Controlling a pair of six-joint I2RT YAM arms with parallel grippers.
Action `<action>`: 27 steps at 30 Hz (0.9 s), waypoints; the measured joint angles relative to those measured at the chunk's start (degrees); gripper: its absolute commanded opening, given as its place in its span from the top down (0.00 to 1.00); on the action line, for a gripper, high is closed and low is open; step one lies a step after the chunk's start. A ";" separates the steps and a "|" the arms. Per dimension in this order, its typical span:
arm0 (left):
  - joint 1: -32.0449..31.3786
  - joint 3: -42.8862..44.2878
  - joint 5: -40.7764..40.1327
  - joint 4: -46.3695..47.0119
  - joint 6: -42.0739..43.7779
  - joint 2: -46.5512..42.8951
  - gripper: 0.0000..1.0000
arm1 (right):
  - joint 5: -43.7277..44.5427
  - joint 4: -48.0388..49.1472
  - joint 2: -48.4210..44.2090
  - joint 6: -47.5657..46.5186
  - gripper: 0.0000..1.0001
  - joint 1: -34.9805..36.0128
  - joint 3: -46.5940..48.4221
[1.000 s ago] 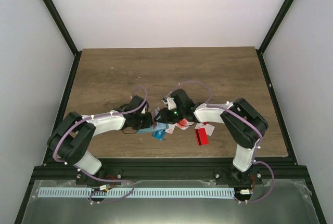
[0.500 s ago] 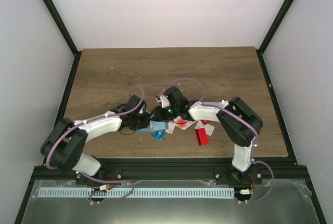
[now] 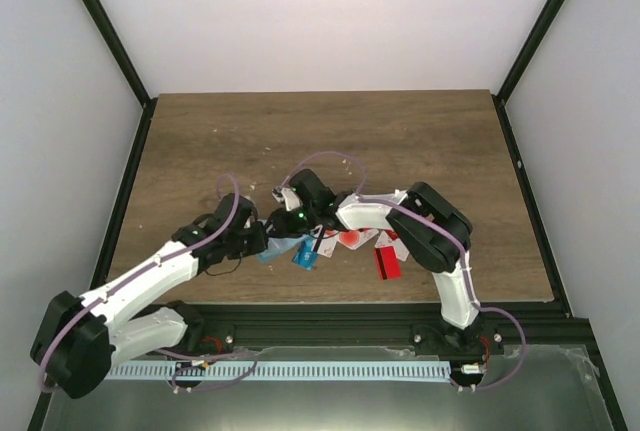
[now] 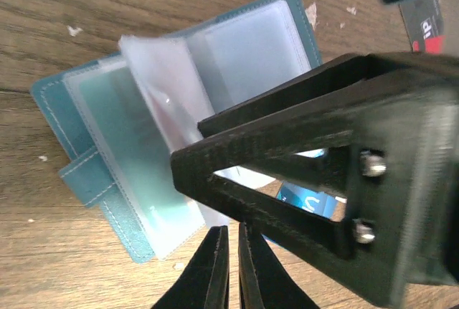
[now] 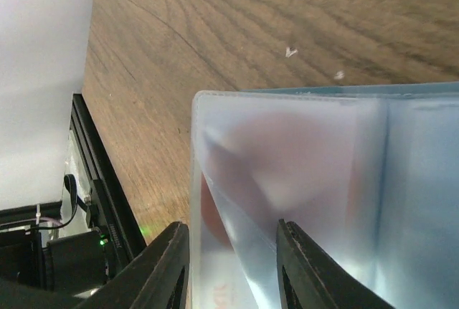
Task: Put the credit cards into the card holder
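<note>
Left jaws shut beside open card holder (image 4: 50, 97); right jaws, apart, block its sleeves (image 4: 244, 44), grip unclear; credit cards (image 3: 387, 263) scattered nearby.

Brown wooden table (image 3: 400, 141), white walls (image 3: 320, 11), black frame posts (image 3: 105, 26)

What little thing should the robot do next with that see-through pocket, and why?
Probably the right gripper should nudge the reddish card deeper into the clear pocket of the open card holder. A red blur shows through the plastic right by that gripper, so the card may be only partly in.
</note>
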 measured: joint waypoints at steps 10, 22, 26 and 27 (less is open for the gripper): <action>0.07 -0.15 -2.05 -1.90 -0.70 -5.79 0.88 | -4.55 0.98 2.10 1.49 0.59 0.72 2.14; -0.52 0.42 1.18 0.13 1.79 -2.86 0.85 | 4.22 -8.31 -9.42 -3.82 0.53 -0.61 -1.46; -3.32 1.33 3.54 3.37 3.32 2.12 0.83 | 9.33 -9.86 -22.58 -4.74 0.46 -3.04 -9.03; -4.35 2.03 4.00 4.44 3.89 3.87 0.82 | 10.84 -10.49 -25.90 -4.74 0.45 -4.31 -11.39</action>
